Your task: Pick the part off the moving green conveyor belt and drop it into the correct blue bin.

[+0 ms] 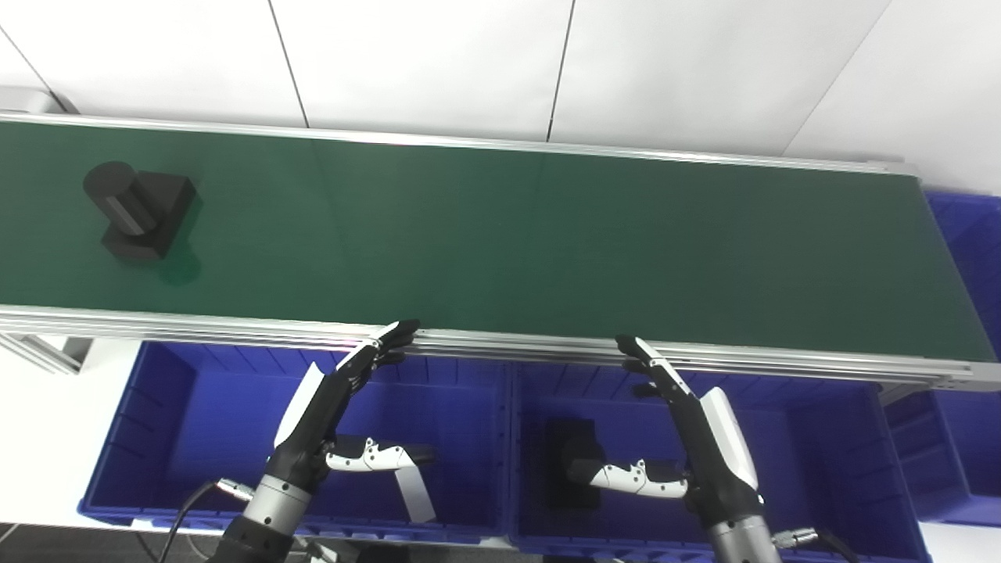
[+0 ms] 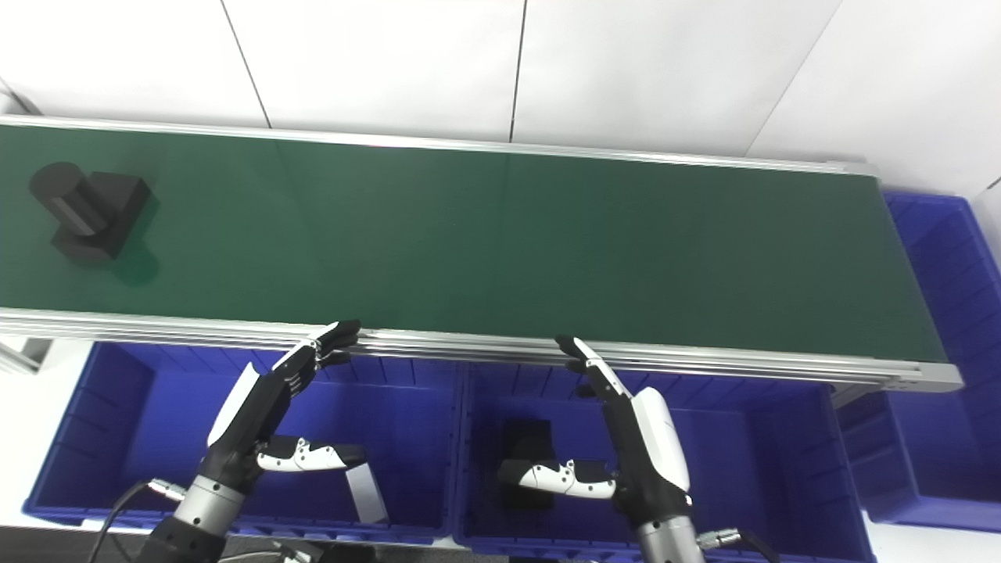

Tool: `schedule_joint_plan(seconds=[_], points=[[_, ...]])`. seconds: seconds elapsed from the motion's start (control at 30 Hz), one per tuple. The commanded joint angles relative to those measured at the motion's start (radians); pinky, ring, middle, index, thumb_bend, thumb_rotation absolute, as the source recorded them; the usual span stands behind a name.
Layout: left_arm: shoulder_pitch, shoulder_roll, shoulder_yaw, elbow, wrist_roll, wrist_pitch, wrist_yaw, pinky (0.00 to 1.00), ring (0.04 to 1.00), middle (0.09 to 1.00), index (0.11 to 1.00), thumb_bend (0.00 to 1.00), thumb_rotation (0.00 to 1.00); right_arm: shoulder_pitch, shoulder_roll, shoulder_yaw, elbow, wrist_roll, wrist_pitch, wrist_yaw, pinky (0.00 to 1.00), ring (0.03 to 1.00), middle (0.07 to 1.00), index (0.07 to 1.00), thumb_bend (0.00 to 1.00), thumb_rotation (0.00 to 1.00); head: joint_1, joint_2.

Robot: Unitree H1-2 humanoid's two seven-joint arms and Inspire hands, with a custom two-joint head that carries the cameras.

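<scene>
We see the black part [image 1: 139, 209], a cylinder standing upright on a square block, on the green conveyor belt [image 1: 547, 234] at its far left end, well apart from both hands. Our left hand [image 1: 328, 407] hangs over the left blue bin [image 1: 156, 422] with its fingers [image 1: 391, 338] stretched straight up to the belt's near aluminium rail [image 1: 508, 344] and the thumb stuck out sideways; it holds nothing. Our right hand [image 1: 696, 426] is posed likewise over the middle blue bin [image 1: 852, 446], fingers apart and extended, fingertips at the rail, also empty. The part sits left of and beyond the left hand's fingertips, across the belt's width. A dark block [image 1: 571, 450] lies in the middle bin, and a pale flat strip [image 1: 414, 491] in the left one (neither touched). A third blue bin [image 1: 966, 438] stands at the belt's right end.
</scene>
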Motion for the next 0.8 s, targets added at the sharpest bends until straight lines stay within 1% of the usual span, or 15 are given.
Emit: schedule_joint_plan(seconds=[0.0, 0.27, 0.4, 0.6, 0.77], points=[[-0.005, -0.004, 0.0, -0.024, -0.003, -0.025, 0.016, 0.79, 0.868, 0.894, 0.862, 0.91, 0.35, 0.004, 0.003, -0.002, -0.039, 0.014, 0.002, 0.011, 0.7, 0.831, 0.886, 0.891, 0.97, 0.41, -0.001, -0.001], [-0.007, -0.005, 0.001, -0.021, 0.007, -0.025, 0.02, 0.78, 0.859, 0.888, 0.854, 0.92, 0.36, 0.001, 0.003, -0.005, -0.02, 0.013, -0.023, 0.005, 0.69, 0.816, 0.875, 0.889, 0.97, 0.41, 0.0, -0.006], [-0.008, -0.001, 0.001, -0.019, 0.01, -0.025, 0.018, 0.8, 0.867, 0.891, 0.859, 0.92, 0.37, 0.0, 0.006, -0.004, -0.017, 0.016, -0.02, 0.006, 0.68, 0.815, 0.883, 0.891, 0.97, 0.4, -0.006, -0.009], [-0.012, 0.003, -0.001, -0.014, 0.01, -0.025, 0.021, 0.78, 0.862, 0.889, 0.855, 0.92, 0.36, 0.0, 0.01, -0.002, -0.011, -0.002, -0.024, -0.003, 0.68, 0.813, 0.873, 0.888, 0.97, 0.41, -0.02, -0.015], [-0.009, 0.001, 0.002, -0.009, 0.003, -0.025, 0.02, 0.78, 0.859, 0.886, 0.854, 0.93, 0.35, 0.002, 0.017, -0.002, -0.005, 0.015, -0.031, -0.004, 0.69, 0.82, 0.878, 0.891, 0.97, 0.4, -0.027, -0.028]])
